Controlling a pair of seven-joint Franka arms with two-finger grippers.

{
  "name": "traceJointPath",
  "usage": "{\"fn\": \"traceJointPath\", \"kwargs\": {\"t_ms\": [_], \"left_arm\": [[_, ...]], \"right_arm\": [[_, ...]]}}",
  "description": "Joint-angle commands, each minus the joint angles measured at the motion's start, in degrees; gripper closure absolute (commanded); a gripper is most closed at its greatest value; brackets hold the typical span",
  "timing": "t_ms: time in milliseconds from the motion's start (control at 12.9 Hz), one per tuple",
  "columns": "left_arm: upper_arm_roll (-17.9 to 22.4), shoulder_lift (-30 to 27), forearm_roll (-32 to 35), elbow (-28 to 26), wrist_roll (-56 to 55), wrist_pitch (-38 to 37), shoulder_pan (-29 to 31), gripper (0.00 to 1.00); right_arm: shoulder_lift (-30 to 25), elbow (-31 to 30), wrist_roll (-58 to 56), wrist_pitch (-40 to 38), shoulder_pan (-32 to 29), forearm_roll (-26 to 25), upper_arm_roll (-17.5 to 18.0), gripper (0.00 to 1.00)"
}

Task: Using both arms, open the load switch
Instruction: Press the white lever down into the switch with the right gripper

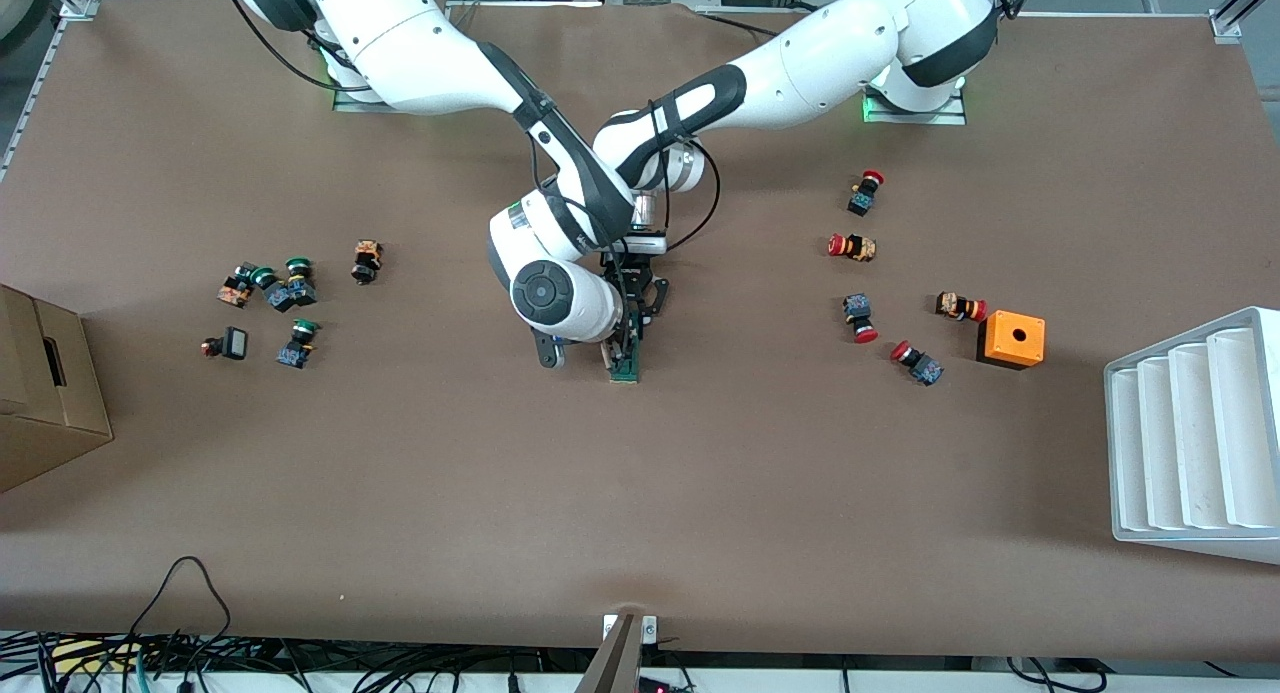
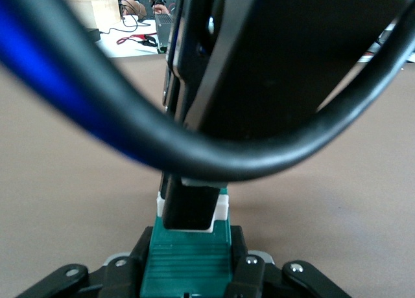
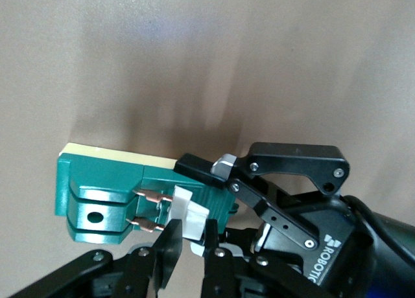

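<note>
The load switch (image 1: 626,369), a narrow dark-green block, lies at the middle of the table with both grippers on it. My left gripper (image 2: 189,256) is shut on its green body (image 2: 188,262), one finger on each side. In the right wrist view, the switch (image 3: 104,181) shows two copper pins and a white tab (image 3: 189,215). My right gripper (image 3: 192,236) is shut on that tab. The left gripper's black fingers (image 3: 198,167) clamp the body just past the tab. In the front view the left gripper (image 1: 637,318) and the right gripper (image 1: 615,351) meet over the switch.
Several red-capped push buttons (image 1: 853,246) and an orange box with a hole (image 1: 1011,339) lie toward the left arm's end, beside a white ribbed rack (image 1: 1195,433). Green-capped buttons (image 1: 285,293) and a cardboard box (image 1: 45,393) are toward the right arm's end.
</note>
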Motion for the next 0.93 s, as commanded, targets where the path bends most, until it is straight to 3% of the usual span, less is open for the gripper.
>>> {"fn": "traceJointPath", "kwargs": {"t_ms": [0,698,776,853], "left_arm": [[0.2,1.8,2.2,2.5,-0.9,0.9,0.3,0.79],[0.2,1.6,2.2,2.5,-0.9,0.9,0.3,0.78],[0.2,1.6,2.1,2.5,-0.9,0.9,0.3,0.78],[0.2,1.6,2.1,2.5,-0.9,0.9,0.3,0.78]], "right_arm": [[-0.7,-2.3,-0.8,2.0,-0.3,-1.8,0.3,0.76],[-0.4,-3.2,-0.6,4.2,-0.3,-1.9,0.2,0.76],[-1.0,-2.8,-0.4,3.3,-0.5,-1.9,0.2,0.71],[-1.9,-2.8,-0.4,1.7,-0.9,-1.7,0.1,0.54]]}}
